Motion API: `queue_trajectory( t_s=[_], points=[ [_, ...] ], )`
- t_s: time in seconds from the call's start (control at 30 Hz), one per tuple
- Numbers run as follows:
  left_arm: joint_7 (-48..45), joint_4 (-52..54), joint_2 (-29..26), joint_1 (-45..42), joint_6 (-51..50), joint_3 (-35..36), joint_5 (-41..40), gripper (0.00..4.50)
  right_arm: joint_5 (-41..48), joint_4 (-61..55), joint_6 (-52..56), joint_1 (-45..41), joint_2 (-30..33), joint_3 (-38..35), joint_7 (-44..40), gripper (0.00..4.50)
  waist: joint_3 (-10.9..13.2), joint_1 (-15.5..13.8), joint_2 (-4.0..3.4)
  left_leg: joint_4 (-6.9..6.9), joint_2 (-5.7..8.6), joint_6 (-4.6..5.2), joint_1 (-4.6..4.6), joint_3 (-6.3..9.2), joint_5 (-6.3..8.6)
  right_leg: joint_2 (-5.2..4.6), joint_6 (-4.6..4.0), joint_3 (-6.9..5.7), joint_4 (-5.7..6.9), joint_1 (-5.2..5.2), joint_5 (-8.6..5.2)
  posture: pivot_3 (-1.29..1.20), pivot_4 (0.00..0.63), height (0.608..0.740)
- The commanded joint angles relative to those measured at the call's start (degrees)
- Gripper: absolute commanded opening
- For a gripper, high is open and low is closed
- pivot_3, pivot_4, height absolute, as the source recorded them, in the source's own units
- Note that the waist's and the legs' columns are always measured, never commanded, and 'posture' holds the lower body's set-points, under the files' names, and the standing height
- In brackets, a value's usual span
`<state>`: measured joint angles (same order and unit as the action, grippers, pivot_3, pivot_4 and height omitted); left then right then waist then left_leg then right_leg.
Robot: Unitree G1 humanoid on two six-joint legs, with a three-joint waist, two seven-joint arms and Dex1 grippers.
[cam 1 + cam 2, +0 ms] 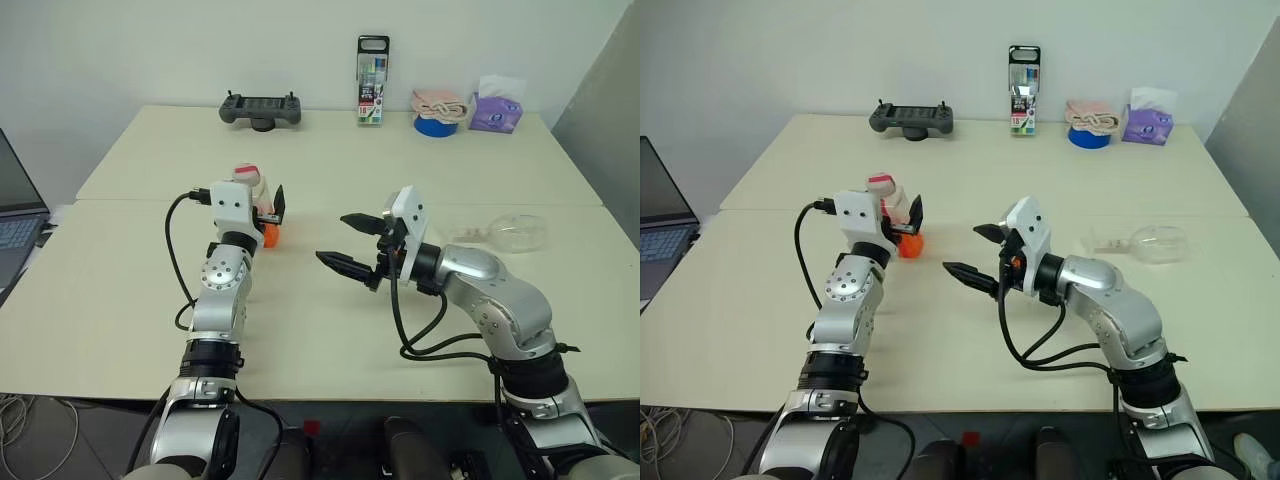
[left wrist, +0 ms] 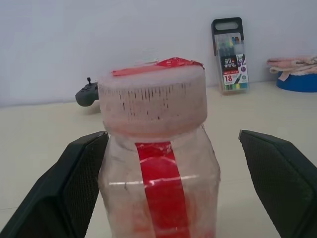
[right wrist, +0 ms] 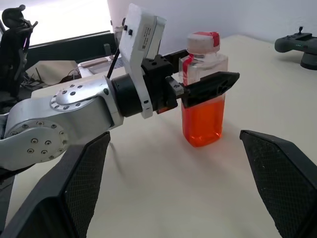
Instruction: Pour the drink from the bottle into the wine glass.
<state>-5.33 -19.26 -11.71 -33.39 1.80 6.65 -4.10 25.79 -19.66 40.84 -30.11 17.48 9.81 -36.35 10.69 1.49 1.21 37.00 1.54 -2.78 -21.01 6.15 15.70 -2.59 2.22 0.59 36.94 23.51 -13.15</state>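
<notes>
The bottle (image 3: 203, 89) stood upright on the bench (image 1: 330, 160), orange drink (image 3: 202, 124) filling its lower half, cap on. The wine glass (image 1: 505, 233) lay on its side well to the right. Risk here: a lopsided close could shove the bottle over, since one finger looked nearer than the other. The left pincer (image 2: 173, 188) was spread wide, straddling the bottle below the cap, gripping nothing. The right pincer (image 1: 352, 243) hung spread and empty nearby.
</notes>
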Motion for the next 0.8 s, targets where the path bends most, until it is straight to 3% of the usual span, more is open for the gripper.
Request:
queue_trajectory(
  t_s=[0.03, 0.27, 0.6, 0.8],
  points=[
    [0.88, -0.98, 0.41, -2.04, 2.20, 0.25, 0.45, 4.50, -0.37, -4.07, 0.00, 1.57, 0.32, 0.66, 1.34, 4.47, 0.00, 0.00, 0.00, -0.01, 0.00, 0.00, 0.00, 0.01, 0.00, 0.00, 0.00, 0.00, 0.01, 0.00, 0.00, 0.00, 0.150, 0.740],
    [0.50, -2.18, 0.60, -1.94, 4.24, -0.05, 0.42, 4.50, -0.98, -0.54, -4.68, -2.86, -4.86, -2.89, 6.68, 4.47, 0.00, 0.22, 0.00, 0.00, -0.02, -0.02, 0.02, -0.01, -0.01, 0.01, 0.00, 0.02, 0.05, 0.02, 0.00, 0.00, 0.150, 0.740],
    [1.17, -3.71, -0.22, -1.99, 5.32, 0.87, 0.45, 4.50, -3.58, 3.99, -6.69, -5.10, -4.94, -1.46, 6.02, 4.47, 0.00, 0.08, 0.00, -0.01, -0.01, -0.04, 0.02, -0.02, -0.02, 0.01, 0.00, 0.04, 0.04, 0.02, 0.01, 0.00, 0.150, 0.740],
    [1.20, -6.25, -0.44, -3.65, 7.40, 1.11, 0.44, 3.07, -4.35, 4.39, -7.57, -5.27, -4.31, -2.47, 5.95, 4.50, 0.00, 0.08, 0.00, -0.01, -0.01, -0.04, 0.02, -0.01, -0.02, 0.02, 0.00, 0.02, 0.07, 0.03, 0.01, 0.00, 0.150, 0.740]
  ],
)
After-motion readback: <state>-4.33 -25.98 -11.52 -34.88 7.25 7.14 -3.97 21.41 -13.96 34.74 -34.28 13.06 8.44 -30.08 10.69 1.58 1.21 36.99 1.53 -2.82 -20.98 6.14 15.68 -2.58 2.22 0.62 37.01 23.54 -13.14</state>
